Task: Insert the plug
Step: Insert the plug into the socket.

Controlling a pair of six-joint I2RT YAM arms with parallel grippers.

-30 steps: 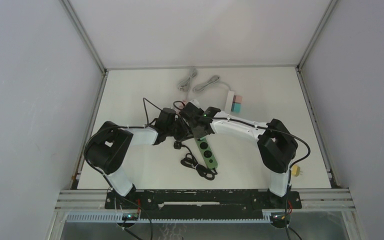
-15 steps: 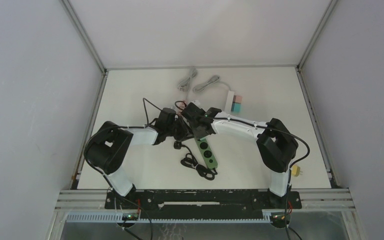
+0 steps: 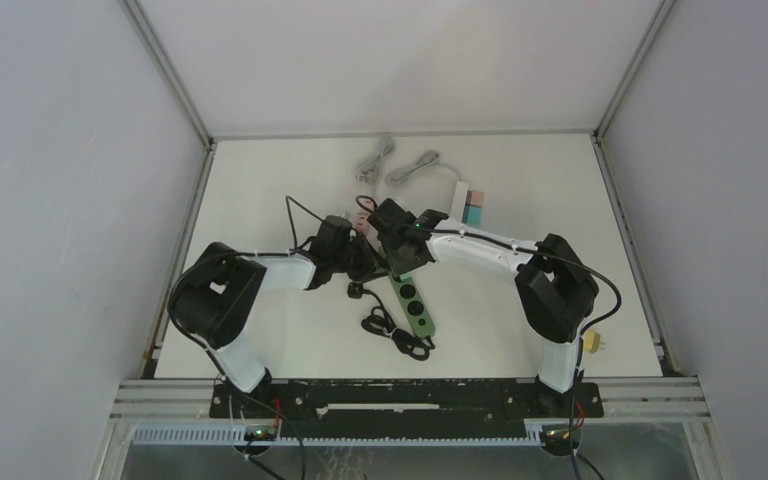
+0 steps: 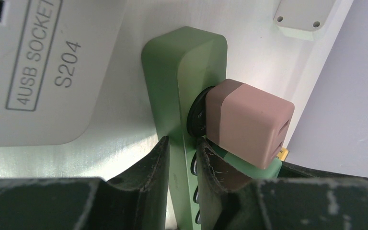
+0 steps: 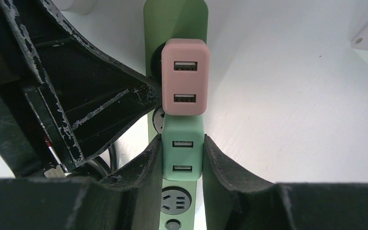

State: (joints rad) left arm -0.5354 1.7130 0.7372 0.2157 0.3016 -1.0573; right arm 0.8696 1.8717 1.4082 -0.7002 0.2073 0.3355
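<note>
The right gripper (image 5: pixel 182 143) is closed narrow on the green plug (image 5: pixel 183 160), which stands on the strip (image 5: pixel 175 14) between its fingers and touches the pink plug (image 5: pixel 185 76) just beyond the fingertips. I can't tell whether it's fully seated. The left gripper (image 4: pixel 182 143) pinches the strip. A white USB hub (image 4: pixel 52 62) lies beyond its left finger.

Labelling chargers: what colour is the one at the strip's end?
Dusty pink charger; right wrist view.
</note>
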